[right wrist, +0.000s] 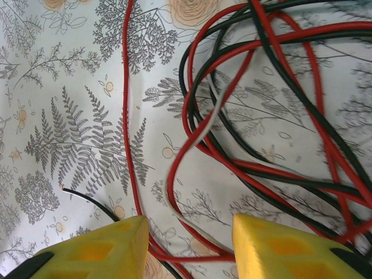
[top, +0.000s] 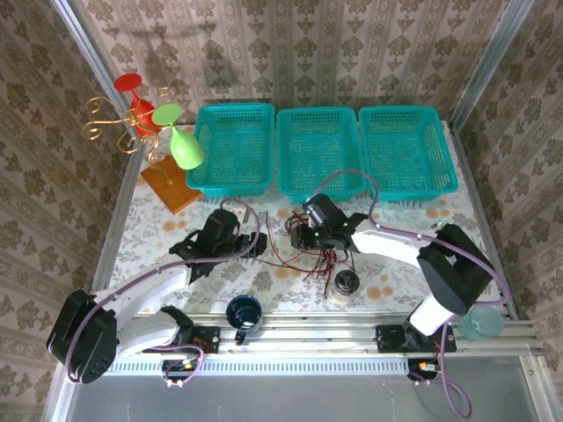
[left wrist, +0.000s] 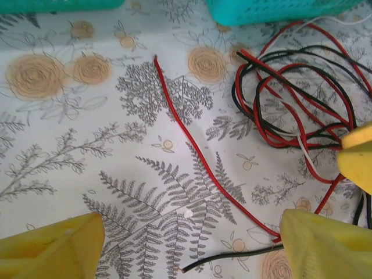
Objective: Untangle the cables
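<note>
Right fingers [right wrist: 99, 250]: parted, straddling red and white strands, lower frame.
Left fingers [left wrist: 52, 250]: parted, gripping nothing.
Cables [top: 314, 252]: tangled at the centre of the counter [top: 149, 230], below teal baskets [top: 318, 112].
Risk: pinching two strands together could tighten the knot.

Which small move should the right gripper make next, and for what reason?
Probably close the right gripper fully: a red cable runs between its open fingers, beside the tangle, so a pinch there would likely let it pull that strand out.
</note>
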